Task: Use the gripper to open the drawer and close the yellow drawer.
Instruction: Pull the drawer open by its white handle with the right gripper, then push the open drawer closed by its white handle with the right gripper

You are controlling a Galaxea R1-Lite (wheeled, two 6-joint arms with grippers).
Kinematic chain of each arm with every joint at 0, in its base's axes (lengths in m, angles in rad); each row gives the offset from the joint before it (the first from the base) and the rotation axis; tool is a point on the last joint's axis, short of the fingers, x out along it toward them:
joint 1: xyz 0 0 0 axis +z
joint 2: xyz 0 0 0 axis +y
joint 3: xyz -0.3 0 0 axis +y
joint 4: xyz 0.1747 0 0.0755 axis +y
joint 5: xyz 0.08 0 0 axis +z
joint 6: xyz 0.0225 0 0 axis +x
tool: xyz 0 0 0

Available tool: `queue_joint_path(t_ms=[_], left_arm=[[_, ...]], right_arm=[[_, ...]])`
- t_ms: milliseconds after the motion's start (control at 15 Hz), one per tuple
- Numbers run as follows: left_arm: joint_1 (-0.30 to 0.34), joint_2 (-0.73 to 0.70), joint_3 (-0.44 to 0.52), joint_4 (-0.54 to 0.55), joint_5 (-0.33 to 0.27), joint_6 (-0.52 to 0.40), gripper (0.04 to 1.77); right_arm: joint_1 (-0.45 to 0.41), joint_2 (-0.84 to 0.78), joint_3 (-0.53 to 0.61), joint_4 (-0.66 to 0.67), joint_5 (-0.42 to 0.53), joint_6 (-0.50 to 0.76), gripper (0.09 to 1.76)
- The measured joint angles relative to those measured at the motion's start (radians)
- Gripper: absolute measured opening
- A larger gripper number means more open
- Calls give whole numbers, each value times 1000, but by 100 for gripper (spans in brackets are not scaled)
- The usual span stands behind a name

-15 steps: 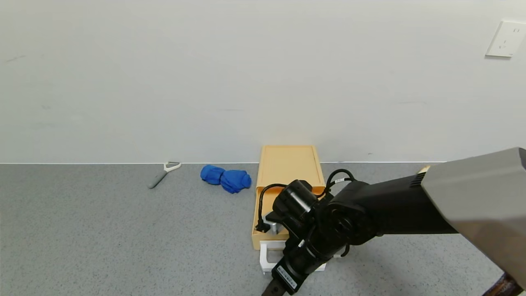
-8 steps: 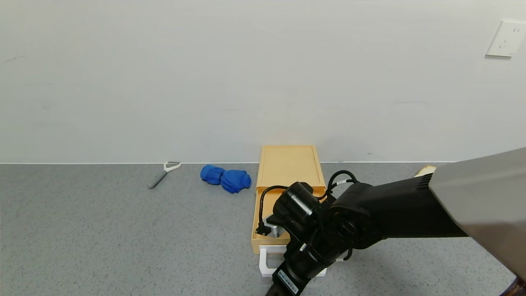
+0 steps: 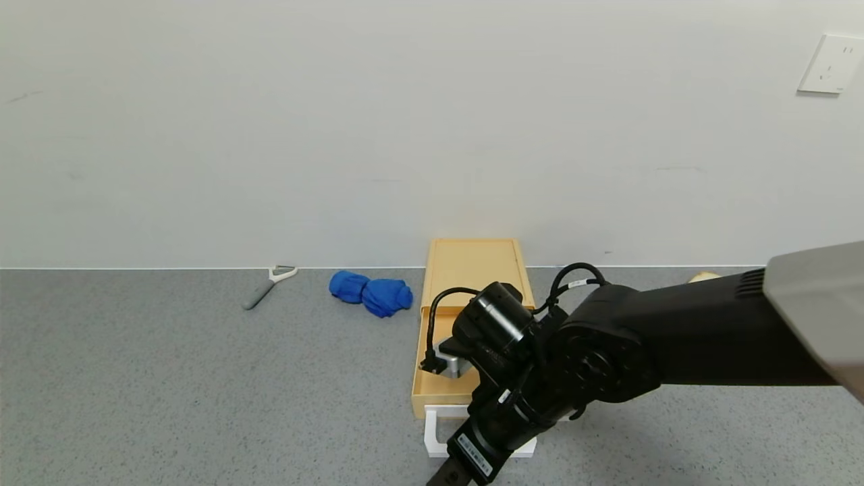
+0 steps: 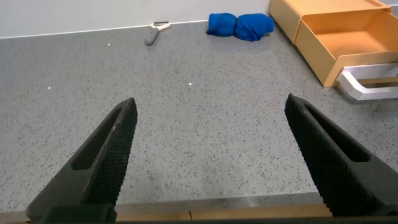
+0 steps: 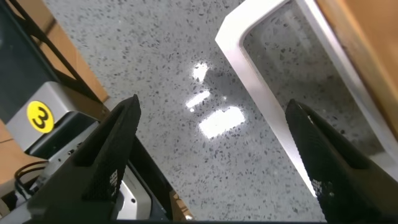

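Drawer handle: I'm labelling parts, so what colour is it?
White. The handle shows best in the right wrist view, a loop at the front of the pale yellow-orange drawer.

I see a matt, smooth yellow plastic drawer (image 3: 470, 277) with a glossy white plastic handle (image 5: 273, 118), a speckled grey stone-like countertop (image 4: 205, 124), and crumpled blue cloth (image 3: 371, 293).

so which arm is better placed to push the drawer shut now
The right, probably. Its end effector hangs open just in front of the white handle of the pulled-out drawer. The left end effector, also open, sits well off to the side over bare table.
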Motion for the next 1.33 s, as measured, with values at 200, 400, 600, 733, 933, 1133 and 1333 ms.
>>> queue_joint_path(t_ms=[200,400,600,733,933,1133,1333], left_arm=[[0,0,0,0,0,0,172],[0,0,0,0,0,0,172],[0,0,0,0,0,0,172],[0,0,0,0,0,0,172],[0,0,0,0,0,0,172],[0,0,0,0,0,0,172],[0,0,0,0,0,0,172]], right_arm=[[-1,-96,27,4,1,1,171],[-16,-220,82,4,-1,-3,171],[-75,-354,153,-9,-4,-8,171],[-131,-433,206,-33,-21,-11,171],[-221,-520,270,-94,-55,-11,171],[-316,-564,308,-159,-54,-7,171],[-399,-572,339,-223,-53,5,171]])
